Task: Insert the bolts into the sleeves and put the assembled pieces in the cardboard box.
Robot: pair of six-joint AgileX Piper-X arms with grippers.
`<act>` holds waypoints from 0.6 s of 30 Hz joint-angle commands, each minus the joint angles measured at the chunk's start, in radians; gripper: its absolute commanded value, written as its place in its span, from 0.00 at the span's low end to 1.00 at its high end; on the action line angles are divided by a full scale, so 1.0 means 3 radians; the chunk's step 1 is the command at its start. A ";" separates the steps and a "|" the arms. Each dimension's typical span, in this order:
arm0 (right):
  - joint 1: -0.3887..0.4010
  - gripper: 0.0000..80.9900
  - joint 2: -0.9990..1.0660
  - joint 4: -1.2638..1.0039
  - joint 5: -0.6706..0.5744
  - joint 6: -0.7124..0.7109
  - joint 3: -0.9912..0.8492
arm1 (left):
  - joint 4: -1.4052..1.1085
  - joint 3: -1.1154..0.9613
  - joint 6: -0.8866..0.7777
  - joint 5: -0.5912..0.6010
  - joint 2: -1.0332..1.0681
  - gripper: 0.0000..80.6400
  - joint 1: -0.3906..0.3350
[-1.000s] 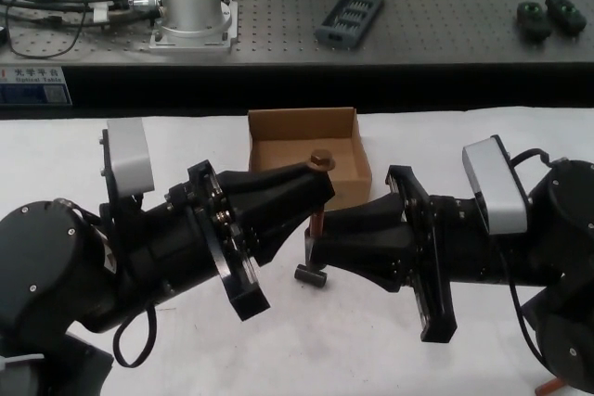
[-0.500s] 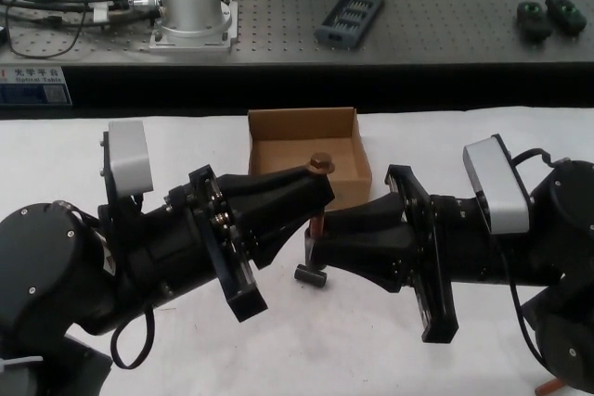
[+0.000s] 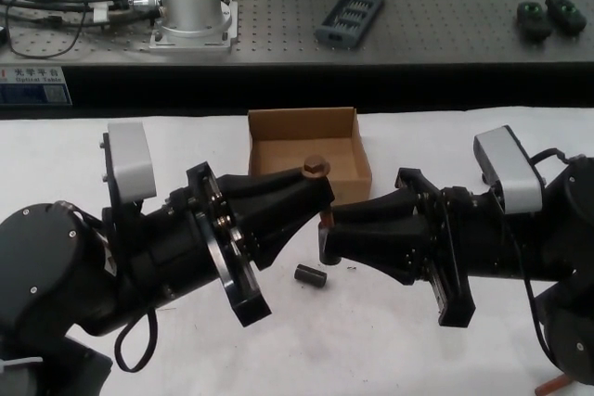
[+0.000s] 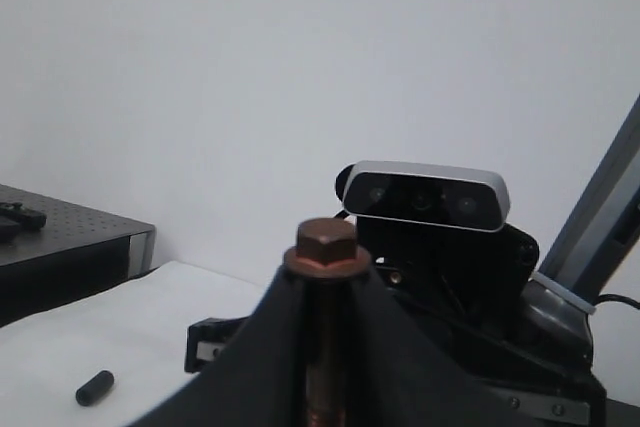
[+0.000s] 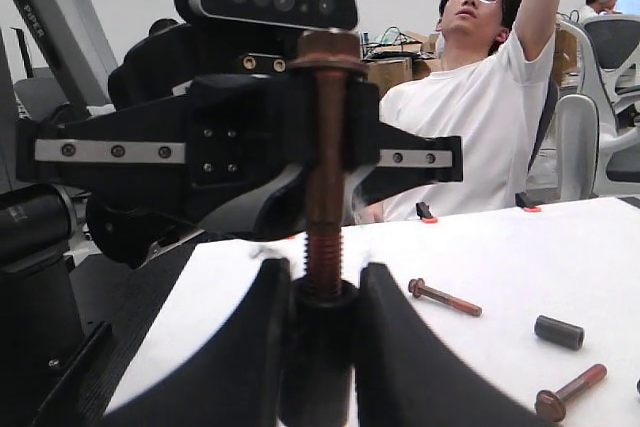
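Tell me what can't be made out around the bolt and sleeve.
High view: most of the shank of the copper hex-head bolt, hidden between the left claw and right claw.
Right wrist view: how deep the bolt's tip sits in the dark cylindrical sleeve, hidden by the sleeve's rim.
High view: near floor of the brown cardboard box, behind the left claw.

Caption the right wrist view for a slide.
Left tool holds a bolt upright, its tip at the sleeve gripped by the right tool.

White bench (image 3: 186, 146), open cardboard box (image 3: 302, 123) standing on it, small dark sleeve (image 3: 312, 275) lying on its side near the box, one brown bolt (image 5: 444, 297) lying flat on the white top, a second bolt (image 5: 570, 390) lying flat too
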 commanded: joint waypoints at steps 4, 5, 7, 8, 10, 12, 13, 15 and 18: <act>-0.0066 0.08 -0.0001 -0.0120 0.0242 0.0175 -0.0037 | 0.0085 0.0034 0.0061 0.0135 0.0007 0.01 0.0000; -0.0066 0.08 -0.0001 -0.0120 0.0257 0.0210 -0.0037 | 0.0085 0.0034 0.0061 0.0153 0.0007 0.01 0.0000; -0.0066 0.08 -0.0001 -0.0120 0.0257 0.0247 -0.0037 | 0.0135 0.0034 0.0061 0.0157 0.0007 0.01 0.0000; -0.0066 0.08 -0.0001 -0.0120 0.0257 0.0256 -0.0037 | 0.0200 0.0034 0.0094 0.0157 0.0007 0.01 0.0000; -0.0066 0.08 -0.0001 -0.0120 0.0257 0.0258 -0.0037 | 0.0360 0.0034 0.0175 0.0157 0.0007 0.01 0.0000; -0.0066 0.08 -0.0001 -0.0120 0.0257 0.0269 -0.0037 | 0.0443 0.0034 0.0234 0.0157 0.0007 0.01 0.0000; -0.0066 0.08 -0.0001 -0.0120 0.0257 0.0270 -0.0037 | 0.0448 0.0034 0.0244 0.0157 0.0007 0.01 0.0000; -0.0066 0.08 -0.0001 -0.0120 0.0251 0.0269 -0.0037 | 0.0447 0.0034 0.0257 0.0157 0.0007 0.01 0.0000; -0.0066 0.08 -0.0001 -0.0120 0.0235 0.0269 -0.0037 | 0.0464 0.0034 0.0269 0.0157 0.0007 0.01 0.0000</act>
